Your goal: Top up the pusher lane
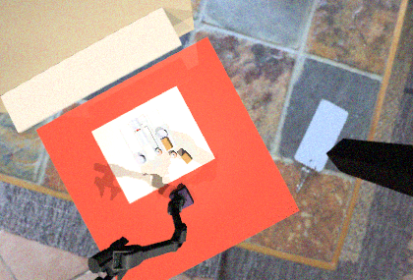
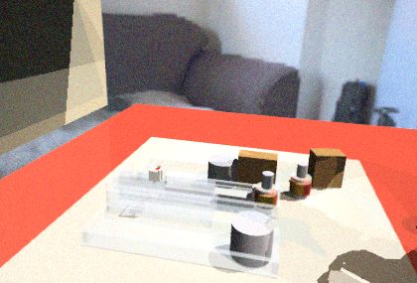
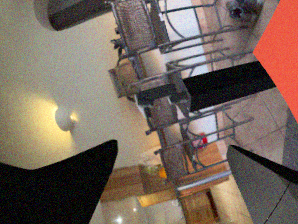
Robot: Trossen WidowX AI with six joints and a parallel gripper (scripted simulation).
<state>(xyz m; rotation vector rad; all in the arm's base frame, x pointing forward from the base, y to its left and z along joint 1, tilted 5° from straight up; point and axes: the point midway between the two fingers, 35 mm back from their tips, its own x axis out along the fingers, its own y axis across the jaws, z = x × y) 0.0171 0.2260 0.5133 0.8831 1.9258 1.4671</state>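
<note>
A clear lane rack (image 2: 149,208) (image 1: 138,138) lies on the white mat (image 1: 197,158) (image 2: 323,227). A small orange jar with a grey lid (image 2: 266,190) (image 1: 158,150) stands at the front end of the middle lane. The pusher plate with a red mark (image 2: 156,173) (image 1: 140,129) is far back in that lane. A matching loose jar (image 2: 300,182) (image 1: 173,154) stands on the mat just beside the rack. My gripper (image 1: 181,196) (image 3: 173,149) is open and empty. It hangs out over the table's edge, apart from the jars, and its wrist view shows mostly the room.
Two grey cylinders (image 2: 251,237) (image 2: 221,167) stand in the outer lanes. Two brown boxes (image 2: 257,166) (image 2: 327,167) stand behind the jars. The mat lies on a red table (image 1: 246,200) (image 2: 199,123). A beige shelf (image 1: 74,28) stands beyond the table.
</note>
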